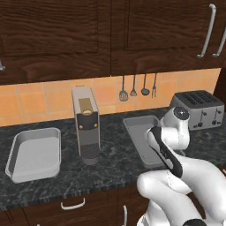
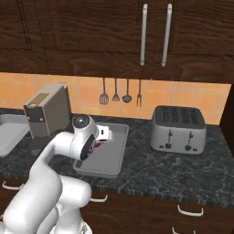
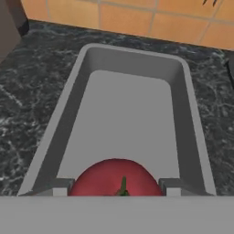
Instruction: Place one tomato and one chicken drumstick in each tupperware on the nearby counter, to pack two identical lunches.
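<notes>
A small red tomato (image 3: 116, 180) with a dark green stem sits between my fingertips (image 3: 59, 188), and my gripper (image 3: 116, 191) is shut on it. It hangs just above the near end of a shallow light grey tupperware (image 3: 183, 114), whose floor is bare. In the right base view a sliver of the tomato (image 2: 97, 145) shows under my hand, over this tupperware (image 2: 114, 165). The left base view has my arm covering the near part of the same tupperware (image 1: 137, 128). A second tupperware (image 1: 35, 154) lies to the left on the black counter (image 1: 110, 163).
A tall beige-grey coffee machine (image 1: 86, 126) stands between the two trays. A silver toaster (image 2: 178, 130) sits to the right of the near tray. Utensils (image 2: 121, 93) hang on the orange tiled wall. Dark cabinets hang overhead.
</notes>
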{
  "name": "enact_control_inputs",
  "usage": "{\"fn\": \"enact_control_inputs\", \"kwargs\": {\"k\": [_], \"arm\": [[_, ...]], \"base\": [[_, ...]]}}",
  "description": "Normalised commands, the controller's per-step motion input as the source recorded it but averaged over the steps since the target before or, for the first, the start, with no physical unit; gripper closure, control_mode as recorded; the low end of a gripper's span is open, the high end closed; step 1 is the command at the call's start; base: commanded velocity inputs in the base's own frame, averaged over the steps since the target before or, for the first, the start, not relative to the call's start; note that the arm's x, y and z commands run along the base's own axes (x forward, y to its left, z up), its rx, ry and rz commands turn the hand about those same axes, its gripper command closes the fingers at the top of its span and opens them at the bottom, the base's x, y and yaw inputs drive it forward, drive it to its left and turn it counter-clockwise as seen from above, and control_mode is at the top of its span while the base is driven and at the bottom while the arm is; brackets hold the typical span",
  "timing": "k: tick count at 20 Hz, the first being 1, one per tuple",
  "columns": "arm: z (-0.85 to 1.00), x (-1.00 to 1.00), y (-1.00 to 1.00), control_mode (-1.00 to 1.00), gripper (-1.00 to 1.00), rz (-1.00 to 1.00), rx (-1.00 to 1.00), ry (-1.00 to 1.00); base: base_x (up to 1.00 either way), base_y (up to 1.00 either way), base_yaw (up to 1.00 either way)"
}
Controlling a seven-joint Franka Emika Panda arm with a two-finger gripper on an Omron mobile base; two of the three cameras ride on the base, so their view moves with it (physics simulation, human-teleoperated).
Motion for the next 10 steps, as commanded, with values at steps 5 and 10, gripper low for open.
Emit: {"fn": "enact_control_inputs", "kwargs": {"k": [5, 10], "arm": [[-0.38, 0.89, -0.08, -1.00, 1.00, 0.00, 0.00, 0.00], [-0.44, 0.79, 0.01, -1.00, 1.00, 0.00, 0.00, 0.00]], "base": [[0.00, 0.00, 0.00], [0.00, 0.00, 0.00]]}}
